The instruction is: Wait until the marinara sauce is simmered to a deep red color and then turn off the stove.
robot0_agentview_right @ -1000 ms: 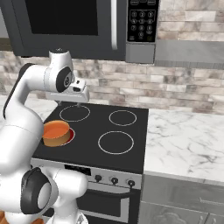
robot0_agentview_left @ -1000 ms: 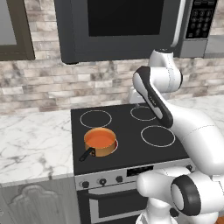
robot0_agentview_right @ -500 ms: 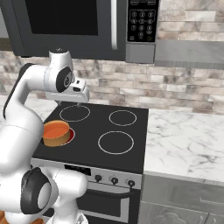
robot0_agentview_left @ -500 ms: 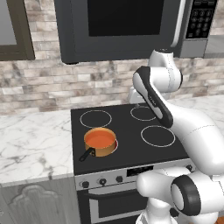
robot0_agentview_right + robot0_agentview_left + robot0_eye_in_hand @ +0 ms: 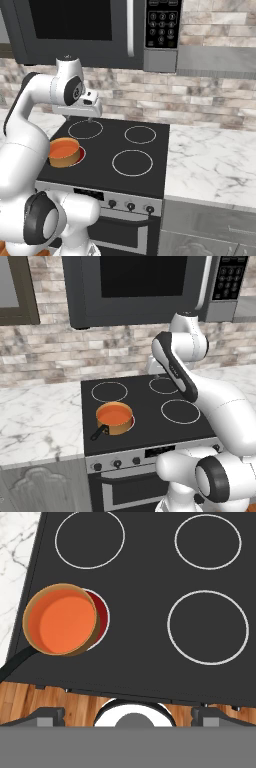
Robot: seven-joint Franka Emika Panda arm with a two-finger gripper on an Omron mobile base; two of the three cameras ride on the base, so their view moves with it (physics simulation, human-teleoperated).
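the waiting step is in hand: the marinara sauce [image 5: 62, 623] is showing orange, not deep red, in the saucepan [image 5: 114, 419] sitting on the near left burner of the stove [image 5: 150, 426] (glowing red beneath). the gripper [image 5: 90, 118] is hovering above the near part of the stove; i cannot tell its grip. next, likely reaching for the knobs [image 5: 130, 205].

Kitchen corner with brick wall and marble bench

A dark microwave [image 5: 140, 286] hangs on the grey-brown brick wall [image 5: 210, 100]; white marble bench [image 5: 210, 155], grey cabinets [image 5: 45, 488], seemingly wooden floor [image 5: 30, 699].
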